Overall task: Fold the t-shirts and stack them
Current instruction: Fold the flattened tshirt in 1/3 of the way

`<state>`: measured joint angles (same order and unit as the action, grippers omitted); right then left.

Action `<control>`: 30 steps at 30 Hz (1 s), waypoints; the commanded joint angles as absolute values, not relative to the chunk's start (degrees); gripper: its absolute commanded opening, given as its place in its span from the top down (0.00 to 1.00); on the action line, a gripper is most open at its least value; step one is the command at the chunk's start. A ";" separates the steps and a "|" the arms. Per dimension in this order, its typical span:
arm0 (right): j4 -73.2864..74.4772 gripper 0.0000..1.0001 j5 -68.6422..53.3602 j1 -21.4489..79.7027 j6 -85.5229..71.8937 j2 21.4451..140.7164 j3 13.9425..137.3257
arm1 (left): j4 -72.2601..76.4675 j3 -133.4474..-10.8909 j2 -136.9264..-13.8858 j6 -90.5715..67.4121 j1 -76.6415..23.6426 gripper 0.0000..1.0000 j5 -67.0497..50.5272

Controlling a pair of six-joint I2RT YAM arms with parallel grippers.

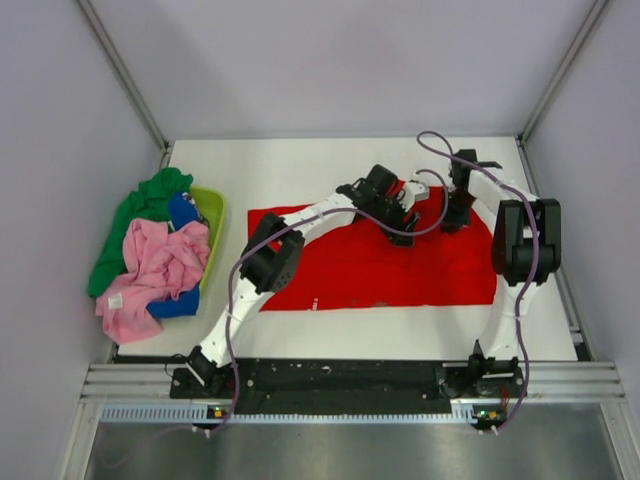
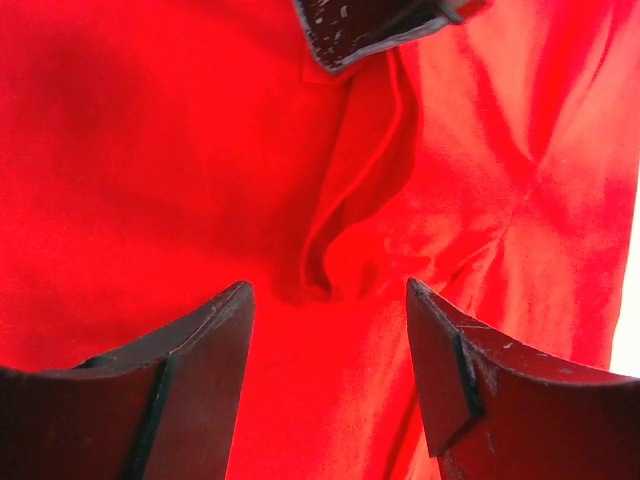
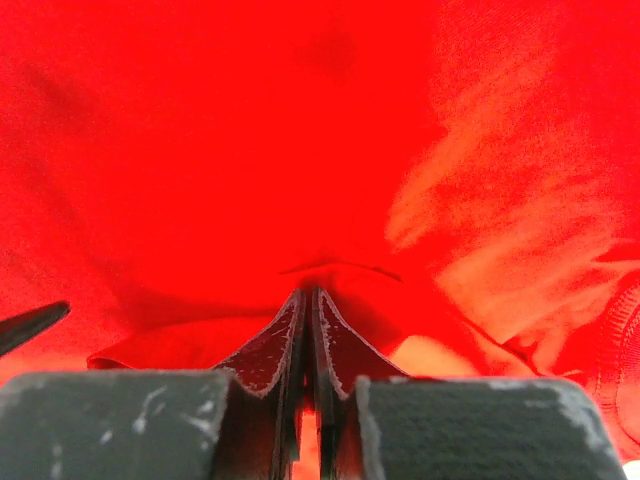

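A bright red t-shirt (image 1: 350, 270) lies spread flat across the middle of the table. Both grippers are down on its far right part. My left gripper (image 1: 403, 232) (image 2: 328, 284) stands open just above the red cloth (image 2: 150, 150), with a raised fold (image 2: 350, 200) ahead of its tips and nothing between its fingers. My right gripper (image 1: 455, 222) (image 3: 311, 292) is shut, with a small ridge of the red t-shirt (image 3: 300, 130) pinched at its tips. Pink (image 1: 155, 265), green (image 1: 140, 210) and blue (image 1: 183, 210) t-shirts lie heaped at the left.
The heap spills over a lime-green basket (image 1: 212, 215) by the left wall. A dark finger of the other arm (image 2: 370, 25) shows at the top of the left wrist view. Grey walls close the table in on three sides.
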<state>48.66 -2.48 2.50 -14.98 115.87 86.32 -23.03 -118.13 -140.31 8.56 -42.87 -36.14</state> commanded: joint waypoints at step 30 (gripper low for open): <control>26.72 0.92 13.00 2.20 -32.43 103.71 74.26 | -22.76 -119.97 -141.15 -6.15 -43.42 1.00 -25.93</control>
<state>32.91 9.06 2.35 -29.87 104.84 73.63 -22.70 -120.22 -143.85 -4.64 -43.64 -29.28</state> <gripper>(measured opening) 0.051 0.018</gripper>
